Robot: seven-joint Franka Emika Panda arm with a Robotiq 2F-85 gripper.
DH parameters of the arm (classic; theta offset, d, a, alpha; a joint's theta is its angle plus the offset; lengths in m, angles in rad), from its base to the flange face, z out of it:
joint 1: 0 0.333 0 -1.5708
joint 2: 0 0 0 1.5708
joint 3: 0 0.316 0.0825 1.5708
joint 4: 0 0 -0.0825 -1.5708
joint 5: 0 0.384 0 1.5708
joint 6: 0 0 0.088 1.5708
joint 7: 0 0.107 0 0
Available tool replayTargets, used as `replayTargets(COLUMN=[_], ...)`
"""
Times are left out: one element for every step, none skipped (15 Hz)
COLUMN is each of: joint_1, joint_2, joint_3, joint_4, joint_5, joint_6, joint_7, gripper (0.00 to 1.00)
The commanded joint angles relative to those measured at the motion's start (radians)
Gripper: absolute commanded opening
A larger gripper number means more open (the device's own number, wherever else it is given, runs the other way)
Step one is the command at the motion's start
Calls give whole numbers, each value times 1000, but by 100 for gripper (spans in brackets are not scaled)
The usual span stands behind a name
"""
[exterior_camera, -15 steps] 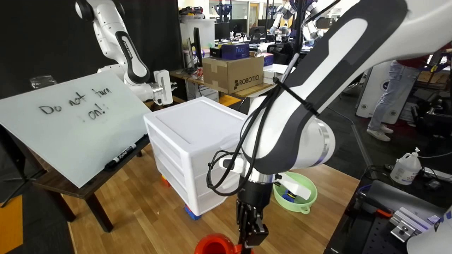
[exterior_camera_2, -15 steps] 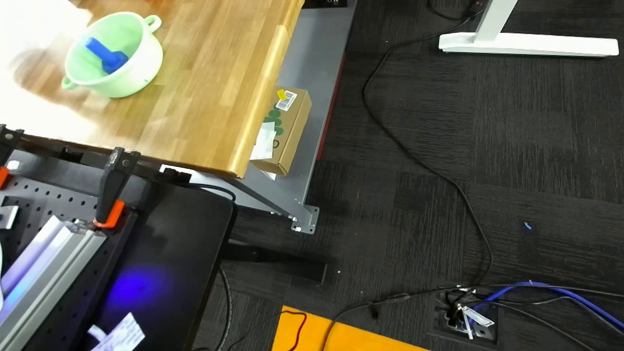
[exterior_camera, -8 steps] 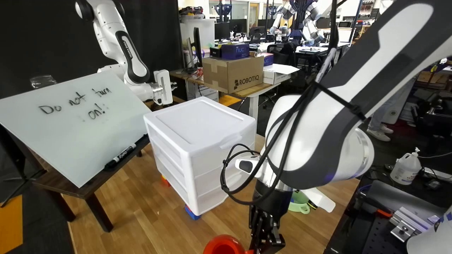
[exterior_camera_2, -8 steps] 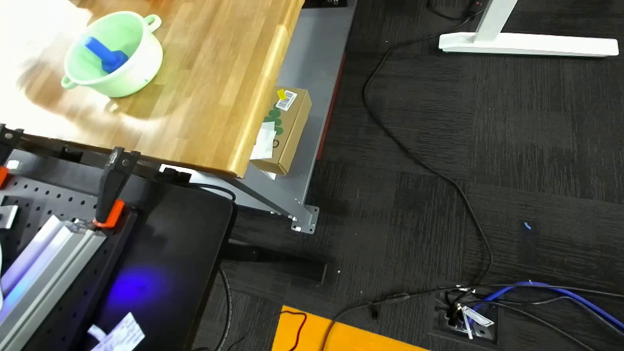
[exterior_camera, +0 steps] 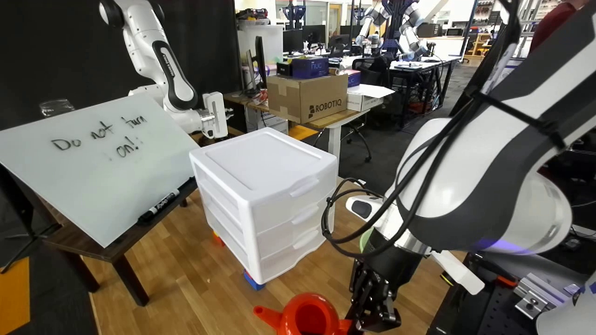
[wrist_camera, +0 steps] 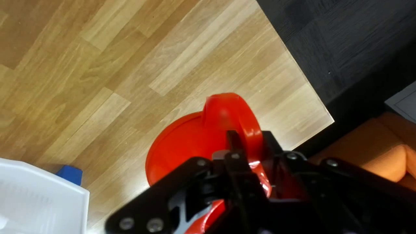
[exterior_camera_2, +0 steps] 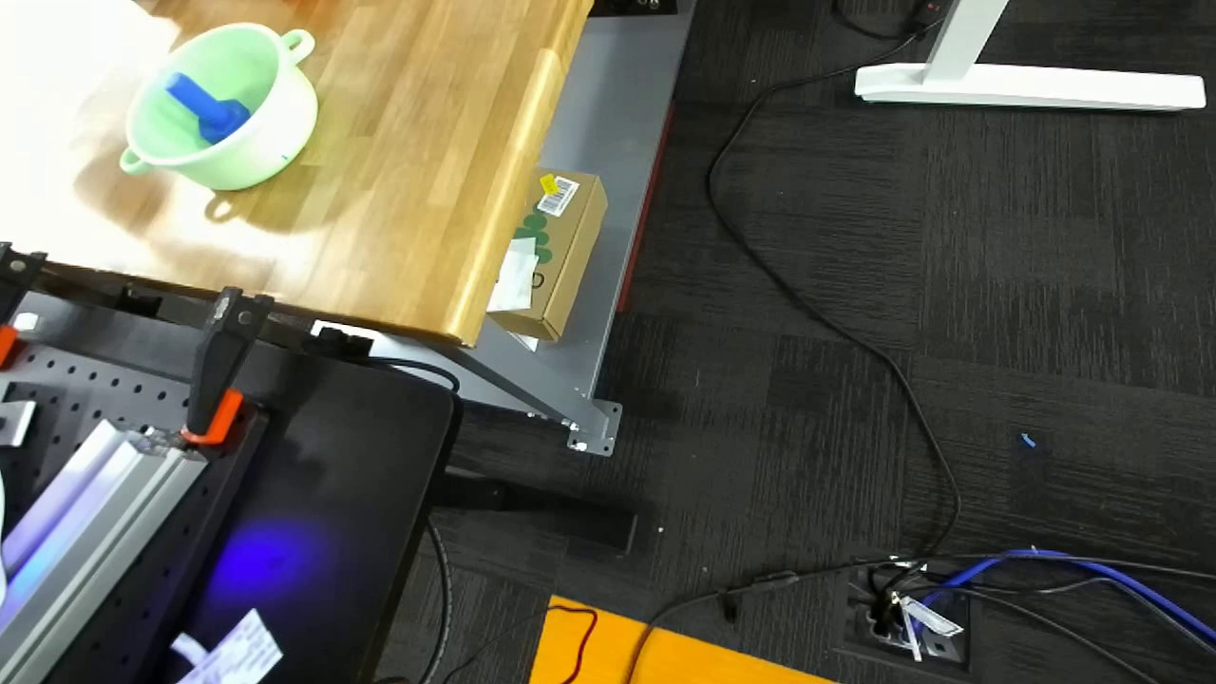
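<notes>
A red teapot (exterior_camera: 309, 309) with an open top shows at the bottom of an exterior view, its spout pointing left. My gripper (exterior_camera: 356, 323) is shut on the teapot's handle, on the side away from the spout. In the wrist view the gripper (wrist_camera: 250, 139) has one finger on each side of the red handle, and the teapot (wrist_camera: 182, 143) body lies left of it. The teapot is over the wooden table (exterior_camera: 186, 279); its underside is hidden. A white drawer unit (exterior_camera: 265, 160) stands behind and left of the teapot, and its corner shows in the wrist view (wrist_camera: 39, 195).
Blue blocks (exterior_camera: 253, 280) sit under the drawer unit. A pale green pot (exterior_camera_2: 275, 133) with a blue object (exterior_camera_2: 211, 112) inside stands on the table. A whiteboard (exterior_camera: 93, 163) leans at the left. A clamp (exterior_camera_2: 223, 361) grips near the table edge.
My arm has swung right in an exterior view, its wrist tilting. The teapot has moved right and up with the gripper, and its spout has come into view. The green pot has not moved.
</notes>
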Motion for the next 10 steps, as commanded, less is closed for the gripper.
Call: replayTargets(joint_1=[35, 46, 53, 58, 61, 60, 56, 50, 42, 33], joint_2=[-41, -58, -67, -73, -81, -89, -93, -100, -104, -107], joint_3=[18, 21, 24, 28, 33, 39, 44, 52, 60, 66], joint_4=[-13, -19, -18, -17, -16, -16, -16, -16, -15, -15], joint_5=[236, 318, 396, 481, 568, 654, 733, 822, 906, 994], joint_6=[72, 82, 93, 104, 107, 105, 103, 100, 100, 100], joint_7=[-114, -153, -196, -243, -286, -343, -395, -460, -520, -583], gripper=[5, 5, 5, 5, 5, 5, 5, 5, 5, 5])
